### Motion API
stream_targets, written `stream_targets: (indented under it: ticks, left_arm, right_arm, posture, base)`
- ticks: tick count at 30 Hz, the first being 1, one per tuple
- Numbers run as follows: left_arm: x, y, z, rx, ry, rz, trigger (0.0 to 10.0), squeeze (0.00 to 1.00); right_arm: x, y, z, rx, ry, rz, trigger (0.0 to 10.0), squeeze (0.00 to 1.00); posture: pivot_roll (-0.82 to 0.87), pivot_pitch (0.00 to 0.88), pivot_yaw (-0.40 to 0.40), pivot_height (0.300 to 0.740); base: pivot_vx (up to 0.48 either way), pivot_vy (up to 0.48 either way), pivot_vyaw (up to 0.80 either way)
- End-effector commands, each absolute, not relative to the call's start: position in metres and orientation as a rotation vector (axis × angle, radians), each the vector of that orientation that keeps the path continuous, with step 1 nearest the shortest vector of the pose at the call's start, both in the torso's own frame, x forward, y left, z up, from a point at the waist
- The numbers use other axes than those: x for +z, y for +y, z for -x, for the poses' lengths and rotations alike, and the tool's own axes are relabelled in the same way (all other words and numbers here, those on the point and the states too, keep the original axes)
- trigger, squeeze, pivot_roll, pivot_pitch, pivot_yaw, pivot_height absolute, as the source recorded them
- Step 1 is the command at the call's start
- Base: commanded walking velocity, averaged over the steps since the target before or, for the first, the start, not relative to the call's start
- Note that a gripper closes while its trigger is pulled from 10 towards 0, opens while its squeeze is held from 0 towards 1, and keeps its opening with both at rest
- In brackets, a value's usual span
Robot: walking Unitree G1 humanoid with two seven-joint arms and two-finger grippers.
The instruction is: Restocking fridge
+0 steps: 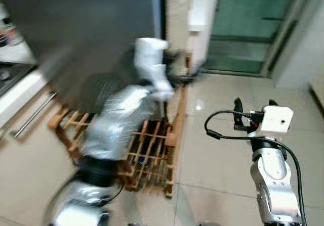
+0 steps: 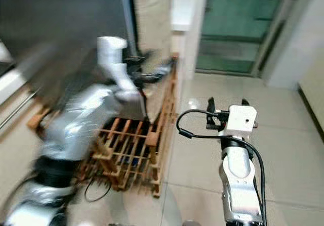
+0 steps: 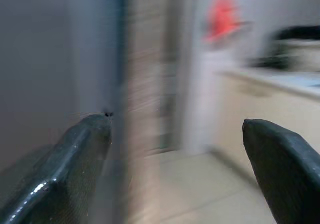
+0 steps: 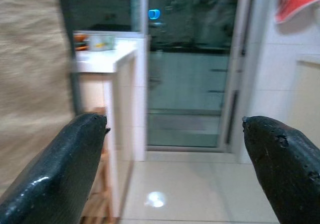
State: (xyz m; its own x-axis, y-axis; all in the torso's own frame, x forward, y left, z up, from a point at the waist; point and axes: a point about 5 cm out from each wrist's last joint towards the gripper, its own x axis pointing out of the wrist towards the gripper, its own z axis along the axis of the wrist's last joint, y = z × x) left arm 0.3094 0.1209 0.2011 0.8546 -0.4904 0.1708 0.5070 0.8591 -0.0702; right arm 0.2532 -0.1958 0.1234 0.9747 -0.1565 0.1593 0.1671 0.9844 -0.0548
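Dark grey and flat, the big fridge door (image 1: 76,29) takes up the upper left of the head views, and it is shut; that is your landmark and the thing the task turns on. Your left gripper (image 1: 178,68) is raised at the fridge's right-hand edge, its two long black fingers spread wide with nothing between them. In the left wrist view one finger (image 3: 75,164) lies right against the grey door face beside the seam, though the blur keeps you from telling whether it touches. You seem to be reaching to open the door, so slow the arm until the picture sharpens, then set a finger into the seam at the door's edge, not on the flat face, and pull along the door's swing.

Below the fridge, on the pale tiled floor (image 1: 228,150), stands a slatted wooden rack (image 1: 147,155), just under the left arm; keep the elbow and your feet off it as the door comes round.

Your right gripper (image 1: 252,107) is held up well to the right of the fridge, over open floor, fingers parted and empty, pointing towards a green glass sliding door (image 1: 248,24). Leave it there, clear of the door's arc, until you need it.
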Motion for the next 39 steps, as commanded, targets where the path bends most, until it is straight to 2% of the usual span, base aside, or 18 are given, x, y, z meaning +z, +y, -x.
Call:
stream_targets:
  ticks: [1, 2, 3, 6, 9, 15, 18, 27, 33, 35, 39]
  left_arm:
    - [0.206, 0.117, -0.304, -0.508, -0.175, 0.076, 10.0, 0.0]
    - [0.195, 0.119, -0.3, -0.448, -0.153, 0.035, 10.0, 0.0]
    - [0.195, 0.119, -0.3, -0.448, -0.153, 0.035, 10.0, 0.0]
    - [0.167, 0.128, -0.301, -0.307, -0.078, 0.042, 10.0, 0.0]
    - [0.169, 0.129, -0.307, -0.279, -0.095, 0.027, 10.0, 0.0]
    - [0.174, 0.121, -0.31, -0.31, -0.111, 0.034, 10.0, 0.0]
    - [0.177, 0.108, -0.317, -0.331, -0.109, 0.07, 10.0, 0.0]
    - [0.186, 0.105, -0.316, -0.351, -0.152, 0.094, 10.0, 0.0]
    - [0.203, 0.105, -0.313, -0.416, -0.211, 0.155, 10.0, 0.0]
    - [0.2, 0.1, -0.312, -0.458, -0.161, 0.203, 10.0, 0.0]
    - [0.197, 0.092, -0.314, -0.467, -0.134, 0.138, 10.0, 0.0]
  right_arm:
    - [0.126, -0.188, -0.253, -0.139, -0.168, 0.051, 10.0, 0.0]
    - [0.123, -0.186, -0.251, -0.121, -0.156, 0.052, 10.0, 0.0]
    - [0.123, -0.186, -0.251, -0.121, -0.156, 0.052, 10.0, 0.0]
    - [0.112, -0.185, -0.257, -0.112, -0.115, 0.038, 10.0, 0.0]
    - [0.116, -0.184, -0.265, -0.108, -0.119, 0.039, 10.0, 0.0]
    - [0.123, -0.183, -0.272, -0.094, -0.138, 0.054, 10.0, 0.0]
    - [0.127, -0.185, -0.278, -0.097, -0.153, 0.061, 10.0, 0.0]
    - [0.126, -0.183, -0.28, -0.094, -0.152, 0.066, 10.0, 0.0]
    - [0.126, -0.182, -0.282, -0.085, -0.154, 0.063, 10.0, 0.0]
    - [0.126, -0.181, -0.284, -0.08, -0.154, 0.062, 10.0, 0.0]
    - [0.126, -0.179, -0.287, -0.075, -0.156, 0.062, 10.0, 0.0]
  posture:
    - [-0.07, 0.0, 0.08, 0.74]
    - [-0.05, 0.0, 0.074, 0.74]
    - [-0.05, 0.0, 0.074, 0.74]
    - [-0.05, 0.0, 0.067, 0.74]
    - [-0.05, 0.0, 0.069, 0.74]
    - [-0.07, 0.0, 0.075, 0.74]
    - [-0.08, 0.0, 0.08, 0.74]
    - [-0.08, 0.0, 0.087, 0.74]
    - [-0.08, 0.0, 0.079, 0.74]
    - [-0.07, 0.0, 0.076, 0.74]
    - [-0.07, 0.0, 0.08, 0.74]
  base:
    - [0.0, 0.0, 0.0]
    - [0.0, 0.0, 0.0]
    - [0.0, 0.0, 0.0]
    - [0.0, -0.082, 0.0]
    - [0.0, -0.402, 0.48]
    - [0.0, -0.48, 0.72]
    - [0.0, -0.472, 0.68]
    - [0.0, -0.469, 0.66]
    - [0.0, 0.0, 0.0]
    - [0.0, 0.0, 0.0]
    - [0.0, 0.0, 0.0]
